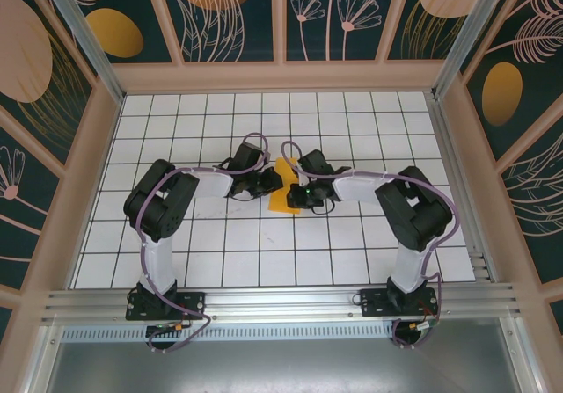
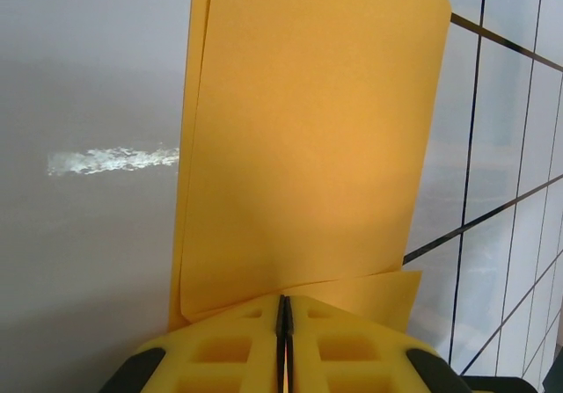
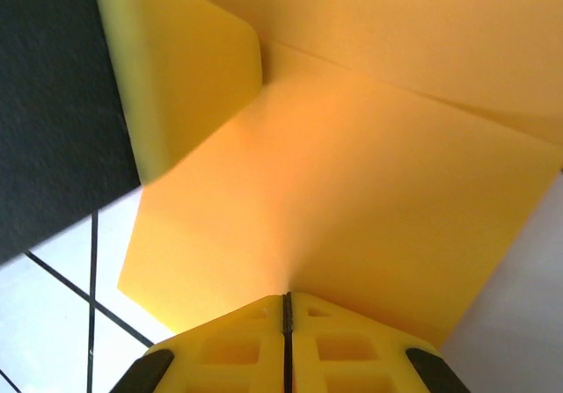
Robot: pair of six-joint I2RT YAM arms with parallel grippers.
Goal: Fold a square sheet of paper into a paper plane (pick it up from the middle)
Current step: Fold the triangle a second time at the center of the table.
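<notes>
Jaws of left arm [image 1: 198, 186] and right arm [image 1: 369, 185] are pinching a folded orange-yellow paper sheet [image 1: 281, 201] over the white gridded table [image 1: 264, 261].

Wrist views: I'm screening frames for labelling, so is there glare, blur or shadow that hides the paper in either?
Left wrist: a white glare streak on the table left of the paper, which is evenly lit and clear; right wrist: the paper looks soft, with a brighter patch mid-sheet, and a dark blurred shape covers the upper left.
</notes>
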